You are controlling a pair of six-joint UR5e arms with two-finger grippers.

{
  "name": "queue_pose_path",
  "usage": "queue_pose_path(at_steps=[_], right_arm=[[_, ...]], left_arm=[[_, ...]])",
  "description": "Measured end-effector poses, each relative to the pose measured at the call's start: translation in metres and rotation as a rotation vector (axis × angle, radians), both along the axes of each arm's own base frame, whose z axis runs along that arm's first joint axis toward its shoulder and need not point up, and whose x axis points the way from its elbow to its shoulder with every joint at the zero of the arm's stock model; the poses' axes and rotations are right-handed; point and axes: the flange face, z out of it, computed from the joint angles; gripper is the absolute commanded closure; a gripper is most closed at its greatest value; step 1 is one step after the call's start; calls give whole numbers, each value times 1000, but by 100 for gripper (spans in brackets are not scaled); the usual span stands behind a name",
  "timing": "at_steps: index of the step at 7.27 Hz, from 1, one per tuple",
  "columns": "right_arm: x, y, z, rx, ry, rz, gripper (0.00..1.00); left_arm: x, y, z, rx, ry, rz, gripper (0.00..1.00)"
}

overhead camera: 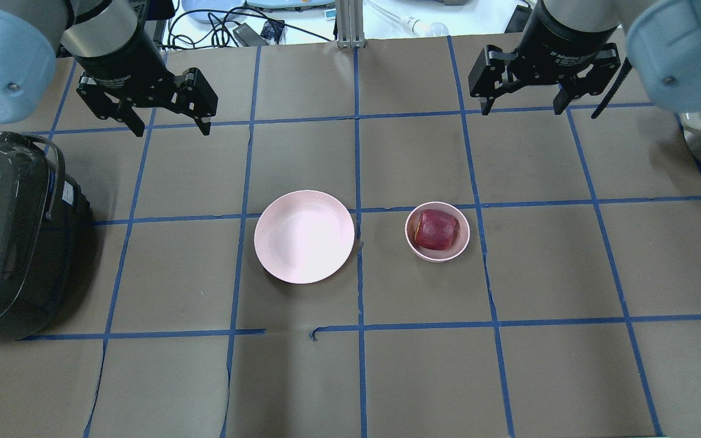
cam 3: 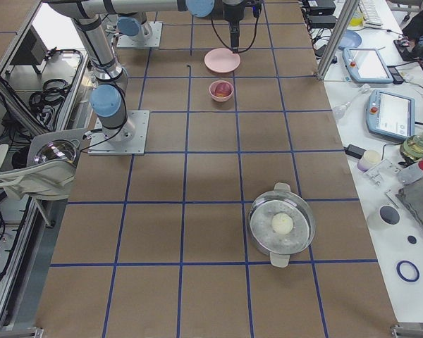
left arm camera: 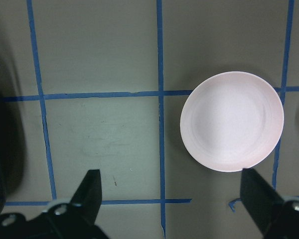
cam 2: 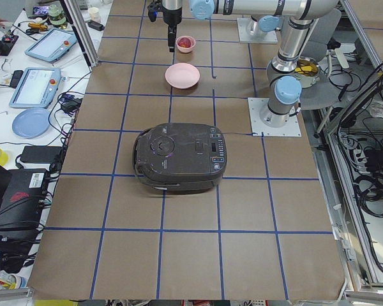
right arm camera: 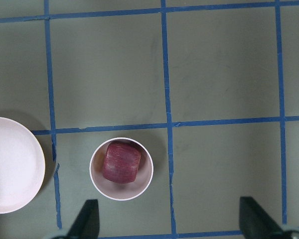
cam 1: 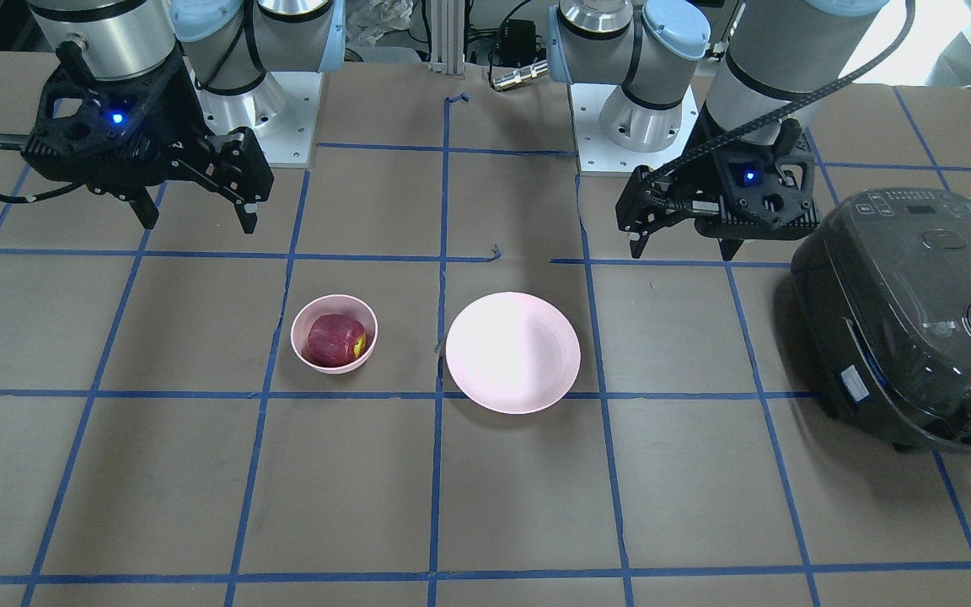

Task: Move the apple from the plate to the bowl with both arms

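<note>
Rice cooker [cam 1: 915, 320]: dark, on the table at the robot's left side, well apart from both dishes.
Left gripper [overhead camera: 173, 128]: fingers spread wide, holding nothing, raised above the table on the plate's side.
Right gripper [overhead camera: 522, 106]: fingers spread too, holding nothing, raised on the bowl's side.
Plate [overhead camera: 304, 236]: pale pink, bare.
Bowl [overhead camera: 442, 256]: pale pink, near the plate, not touching.
Apple [overhead camera: 435, 230]: dark red, lies inside the bowl.
</note>
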Motion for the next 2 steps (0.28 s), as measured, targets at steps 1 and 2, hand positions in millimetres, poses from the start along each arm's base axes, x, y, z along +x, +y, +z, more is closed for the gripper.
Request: queue_pose_path(at_steps=[1, 2], right_arm=[[0, 0, 0, 0, 0, 0, 0], [0, 0, 0, 1, 1, 1, 0]], left_arm=[[-2, 1, 0, 1, 1, -2, 0], [-3, 1, -1, 2, 1, -5, 0]])
